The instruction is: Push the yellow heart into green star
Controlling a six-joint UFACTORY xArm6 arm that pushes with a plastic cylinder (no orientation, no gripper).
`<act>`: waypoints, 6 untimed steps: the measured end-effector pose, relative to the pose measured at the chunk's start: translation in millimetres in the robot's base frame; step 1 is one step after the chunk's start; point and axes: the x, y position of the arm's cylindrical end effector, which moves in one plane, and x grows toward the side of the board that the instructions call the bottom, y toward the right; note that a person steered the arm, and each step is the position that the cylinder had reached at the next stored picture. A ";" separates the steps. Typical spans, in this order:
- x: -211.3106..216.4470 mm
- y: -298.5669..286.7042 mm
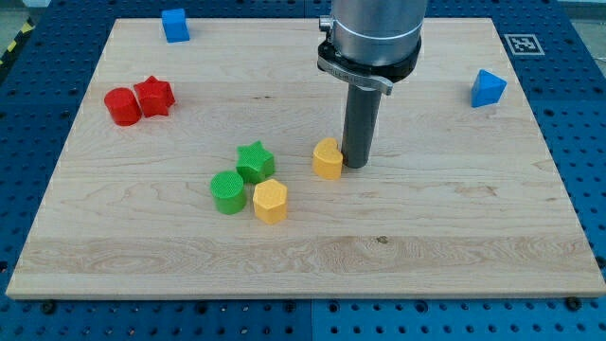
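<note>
My tip, a bare rod grasping nothing, touched the yellow heart at centre frame from its right. The green star sat just left, touching the green cylinder and yellow hexagon.

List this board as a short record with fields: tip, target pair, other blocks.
tip: my tip at the yellow heart's right side, apparently touching
target: green star, left of the heart, a gap between them
beside star: green cylinder and yellow hexagon, just below it
view's top left: red cylinder against red star; blue cube
view's right: blue triangular block
surface: wooden board
</note>
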 end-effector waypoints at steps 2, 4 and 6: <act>1.8 -9.6; 3.9 -43.9; 8.0 -86.6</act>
